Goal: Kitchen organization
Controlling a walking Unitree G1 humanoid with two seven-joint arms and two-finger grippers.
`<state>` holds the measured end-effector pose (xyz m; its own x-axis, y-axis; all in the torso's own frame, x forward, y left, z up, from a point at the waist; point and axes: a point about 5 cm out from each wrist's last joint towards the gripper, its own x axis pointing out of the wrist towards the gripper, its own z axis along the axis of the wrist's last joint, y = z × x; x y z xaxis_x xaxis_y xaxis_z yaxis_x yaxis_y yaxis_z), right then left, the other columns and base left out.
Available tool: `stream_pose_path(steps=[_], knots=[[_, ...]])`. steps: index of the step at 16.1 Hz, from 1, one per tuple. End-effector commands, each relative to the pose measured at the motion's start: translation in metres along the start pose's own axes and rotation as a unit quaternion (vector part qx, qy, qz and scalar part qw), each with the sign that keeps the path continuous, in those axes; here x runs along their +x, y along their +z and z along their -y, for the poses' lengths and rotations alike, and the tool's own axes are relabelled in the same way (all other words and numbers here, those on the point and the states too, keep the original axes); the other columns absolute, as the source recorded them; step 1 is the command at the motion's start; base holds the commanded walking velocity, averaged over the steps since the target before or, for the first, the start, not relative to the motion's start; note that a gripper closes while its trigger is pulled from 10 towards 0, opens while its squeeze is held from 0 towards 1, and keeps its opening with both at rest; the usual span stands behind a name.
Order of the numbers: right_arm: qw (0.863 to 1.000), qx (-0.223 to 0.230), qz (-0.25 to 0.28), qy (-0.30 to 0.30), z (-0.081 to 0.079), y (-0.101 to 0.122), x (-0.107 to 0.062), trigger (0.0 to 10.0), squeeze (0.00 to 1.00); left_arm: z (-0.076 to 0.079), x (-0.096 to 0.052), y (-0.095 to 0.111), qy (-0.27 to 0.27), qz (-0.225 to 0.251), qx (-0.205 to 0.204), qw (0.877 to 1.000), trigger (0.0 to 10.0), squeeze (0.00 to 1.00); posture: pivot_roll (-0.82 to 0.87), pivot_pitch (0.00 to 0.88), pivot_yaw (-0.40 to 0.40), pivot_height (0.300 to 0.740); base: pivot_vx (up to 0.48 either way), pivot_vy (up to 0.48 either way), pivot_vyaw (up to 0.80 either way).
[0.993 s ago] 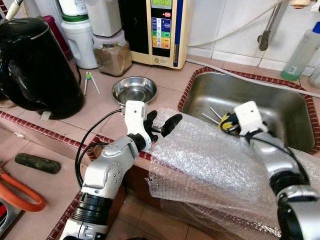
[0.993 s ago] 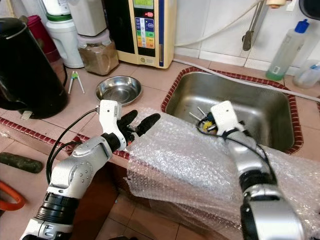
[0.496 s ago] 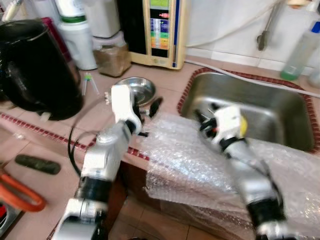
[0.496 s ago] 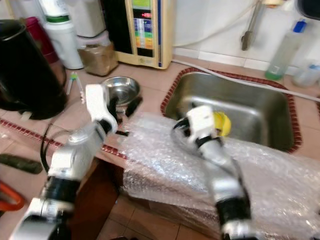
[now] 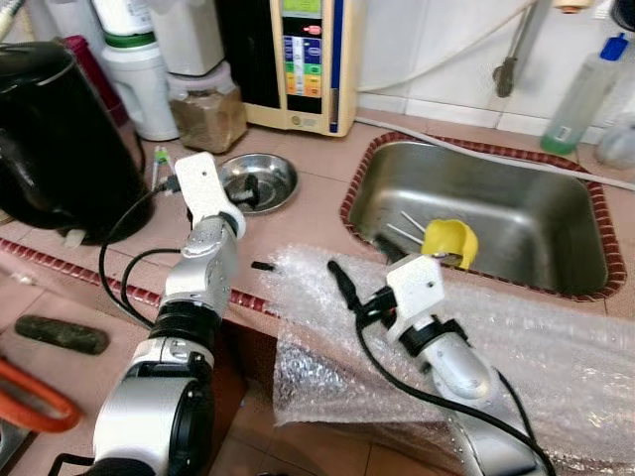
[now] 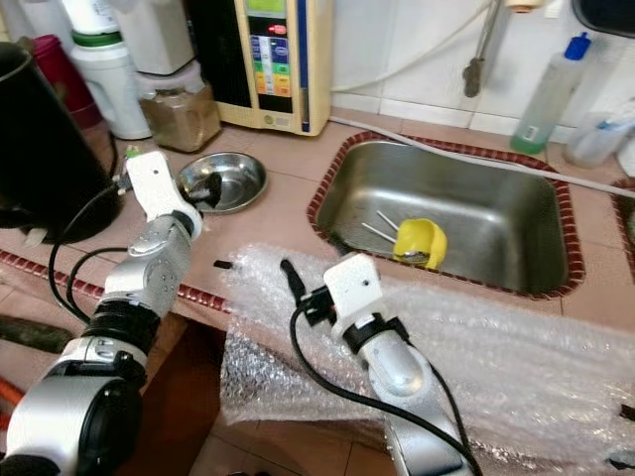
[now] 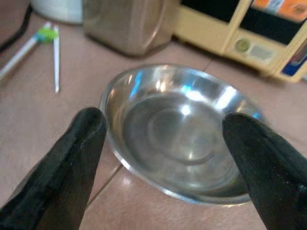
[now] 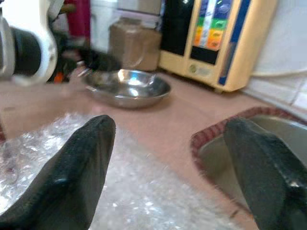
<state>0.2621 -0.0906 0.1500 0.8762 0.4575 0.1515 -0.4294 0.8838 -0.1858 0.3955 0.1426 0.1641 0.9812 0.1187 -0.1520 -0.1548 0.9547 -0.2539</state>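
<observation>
A shallow steel bowl (image 5: 260, 181) sits on the tiled counter left of the sink (image 5: 556, 213). My left gripper (image 5: 243, 188) hovers at the bowl's near rim. In the left wrist view its fingers (image 7: 72, 158) stand open on either side of the bowl (image 7: 180, 129), holding nothing. A yellow cup (image 5: 449, 241) lies on its side in the sink beside some thin metal sticks (image 5: 405, 226). My right gripper (image 5: 347, 293) is open and empty above the bubble wrap (image 5: 496, 347), pointing left toward the bowl (image 8: 127, 86).
A black kettle (image 5: 55, 129) stands at the left, with a jar (image 5: 206, 109), a white container (image 5: 134, 79) and a water machine (image 5: 303, 59) along the back wall. Green-tipped sticks (image 5: 159, 164) lie near the bowl. A bottle (image 5: 585, 94) stands behind the sink.
My left gripper moved from the bubble wrap's edge up to the steel bowl. My right gripper came out of the sink and swung left over the wrap; the yellow cup lies in the sink.
</observation>
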Motion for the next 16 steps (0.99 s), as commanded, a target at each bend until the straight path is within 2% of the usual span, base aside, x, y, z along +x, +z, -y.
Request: stream_pose_path(steps=[1, 3, 4, 5, 6, 9, 12, 13, 14, 16], knots=[[1.000, -0.006, 0.002, -0.013, 0.002, 0.002, -0.003, 10.0, 1.00, -0.002, 0.003, 0.005, 0.015, 0.003, -0.006, 1.000, 10.0, 1.00, -0.08, 0.082, 0.093, 0.740, 0.000, 0.000, 0.00], [0.999, -0.023, 0.006, -0.043, 0.011, 0.008, -0.003, 10.0, 1.00, -0.007, 0.006, 0.004, 0.038, -0.004, -0.015, 0.999, 10.0, 1.00, -0.09, 0.083, 0.095, 0.740, 0.000, 0.000, 0.00], [0.998, -0.019, 0.033, -0.052, 0.014, 0.022, 0.001, 10.0, 0.20, -0.015, 0.008, 0.002, 0.060, -0.010, -0.019, 0.998, 10.0, 0.68, -0.09, 0.083, 0.096, 0.740, 0.000, 0.000, 0.00], [0.997, 0.010, 0.062, -0.055, 0.015, 0.036, 0.006, 10.0, 0.00, -0.019, 0.008, 0.003, 0.072, -0.011, -0.029, 0.997, 10.0, 0.00, -0.09, 0.084, 0.095, 0.740, 0.000, 0.000, 0.00], [0.994, 0.044, 0.089, -0.055, 0.015, 0.050, 0.012, 10.0, 0.00, -0.023, 0.009, 0.003, 0.080, -0.017, -0.043, 0.996, 10.0, 0.00, -0.09, 0.084, 0.095, 0.740, 0.000, 0.000, 0.00], [0.991, 0.041, 0.122, -0.023, 0.008, 0.076, 0.019, 10.0, 0.00, -0.025, 0.011, 0.004, 0.080, -0.029, -0.068, 0.994, 10.0, 0.00, -0.09, 0.085, 0.090, 0.740, 0.000, 0.000, 0.00], [0.993, 0.037, 0.115, -0.006, 0.003, 0.075, 0.020, 10.0, 0.00, -0.018, 0.013, 0.003, 0.062, -0.058, -0.082, 0.993, 10.0, 0.00, -0.09, 0.083, 0.087, 0.740, 0.000, 0.000, 0.00], [0.994, 0.044, 0.103, 0.008, 0.000, 0.073, 0.019, 10.0, 0.00, -0.014, 0.013, 0.002, 0.051, -0.070, -0.084, 0.993, 2.3, 0.00, -0.09, 0.083, 0.087, 0.740, 0.000, 0.000, 0.00], [0.994, 0.049, 0.095, 0.021, -0.004, 0.072, 0.019, 10.0, 0.00, -0.011, 0.013, 0.001, 0.044, -0.078, -0.085, 0.992, 0.0, 0.00, -0.09, 0.082, 0.088, 0.740, 0.000, 0.000, 0.00], [0.998, 0.017, 0.018, 0.065, -0.015, 0.052, 0.018, 10.0, 0.00, -0.009, 0.013, 0.000, 0.041, -0.091, -0.084, 0.992, 0.0, 0.00, -0.09, 0.085, 0.090, 0.740, 0.000, 0.000, 0.00]])
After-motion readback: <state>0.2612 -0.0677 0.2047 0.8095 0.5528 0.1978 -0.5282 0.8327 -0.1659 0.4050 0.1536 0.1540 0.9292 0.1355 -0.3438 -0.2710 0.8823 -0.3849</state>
